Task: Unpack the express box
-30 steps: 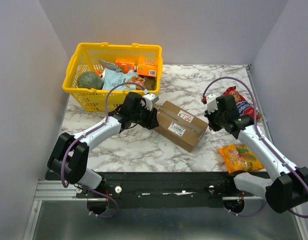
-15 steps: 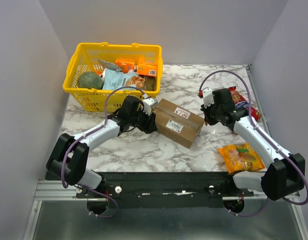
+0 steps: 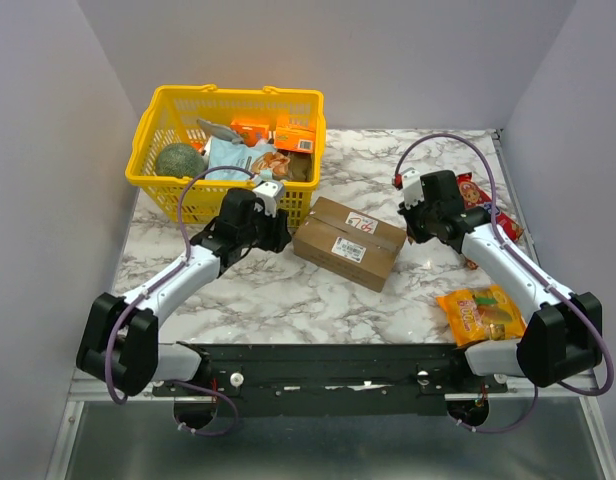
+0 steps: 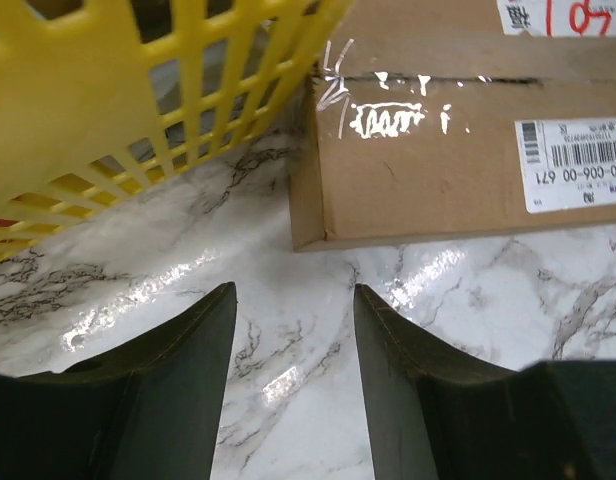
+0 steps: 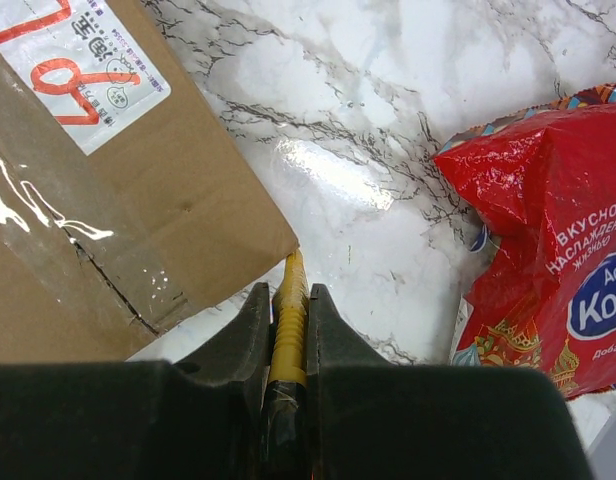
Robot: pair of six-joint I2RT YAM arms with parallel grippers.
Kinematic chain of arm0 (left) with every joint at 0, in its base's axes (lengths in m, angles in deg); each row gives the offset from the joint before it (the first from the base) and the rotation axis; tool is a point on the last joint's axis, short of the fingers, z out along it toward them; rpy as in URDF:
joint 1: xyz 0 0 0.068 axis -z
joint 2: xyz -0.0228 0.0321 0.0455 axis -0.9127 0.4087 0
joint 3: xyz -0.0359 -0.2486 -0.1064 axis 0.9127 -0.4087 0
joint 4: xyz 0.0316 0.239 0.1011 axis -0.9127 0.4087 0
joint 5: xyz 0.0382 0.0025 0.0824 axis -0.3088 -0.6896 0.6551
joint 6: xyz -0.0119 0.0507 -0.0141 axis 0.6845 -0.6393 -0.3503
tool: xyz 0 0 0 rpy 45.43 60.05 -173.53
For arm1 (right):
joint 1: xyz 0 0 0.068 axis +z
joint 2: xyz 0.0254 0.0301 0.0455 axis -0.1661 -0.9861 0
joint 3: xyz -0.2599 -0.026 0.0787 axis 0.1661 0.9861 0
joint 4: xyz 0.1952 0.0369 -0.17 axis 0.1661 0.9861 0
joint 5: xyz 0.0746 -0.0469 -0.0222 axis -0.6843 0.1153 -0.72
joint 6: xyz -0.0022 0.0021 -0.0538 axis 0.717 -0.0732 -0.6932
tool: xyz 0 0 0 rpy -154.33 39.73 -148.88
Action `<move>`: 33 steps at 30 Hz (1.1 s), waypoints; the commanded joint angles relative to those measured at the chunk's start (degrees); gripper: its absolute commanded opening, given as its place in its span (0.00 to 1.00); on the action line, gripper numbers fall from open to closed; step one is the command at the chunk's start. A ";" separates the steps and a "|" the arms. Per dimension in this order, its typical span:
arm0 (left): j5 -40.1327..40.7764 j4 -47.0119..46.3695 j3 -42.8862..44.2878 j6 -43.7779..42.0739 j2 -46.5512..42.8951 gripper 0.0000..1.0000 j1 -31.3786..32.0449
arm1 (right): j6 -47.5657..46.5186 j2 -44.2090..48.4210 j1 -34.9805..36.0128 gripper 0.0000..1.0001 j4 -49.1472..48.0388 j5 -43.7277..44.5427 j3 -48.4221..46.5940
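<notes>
As express box point(image 3: 348, 243) lies w/ long axis left-right, L claw point(image 4: 291, 300) gapes, R claw point(image 5: 288, 292) grips yellow stick point(image 5: 288, 335).

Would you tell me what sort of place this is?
Probably a lab test cell: plain grey panels enclose a marble-patterned tabletop holding a taped brown cardboard shipping box and a yellow plastic basket.

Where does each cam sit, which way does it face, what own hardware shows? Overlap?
Top external: above and behind the bases, looking down at the table; both arms, left pincer, right pincer show.
Left wrist: low, facing the express box corner and yellow basket; its open fingers show.
Right wrist: looking down at the box's corner and a red snack bag; its fingers pinch a yellow tool.
Shared: all see the box; both wrists see its red-scribbled sticker.
</notes>
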 commanded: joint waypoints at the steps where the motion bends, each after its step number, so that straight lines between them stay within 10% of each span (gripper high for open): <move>1: -2.64 -6.49 0.30 8.96 3.47 0.61 -0.67 | 0.08 -0.35 -0.42 0.00 -1.49 0.94 -1.53; 11: -10.56 -20.47 0.21 16.97 11.39 0.64 -0.14 | 0.70 0.79 -0.42 0.01 -1.32 -1.60 -0.04; 33: -12.95 -8.96 -11.30 7.92 -1.69 0.60 2.85 | 1.66 -1.14 -0.33 0.00 -1.84 -6.19 -1.09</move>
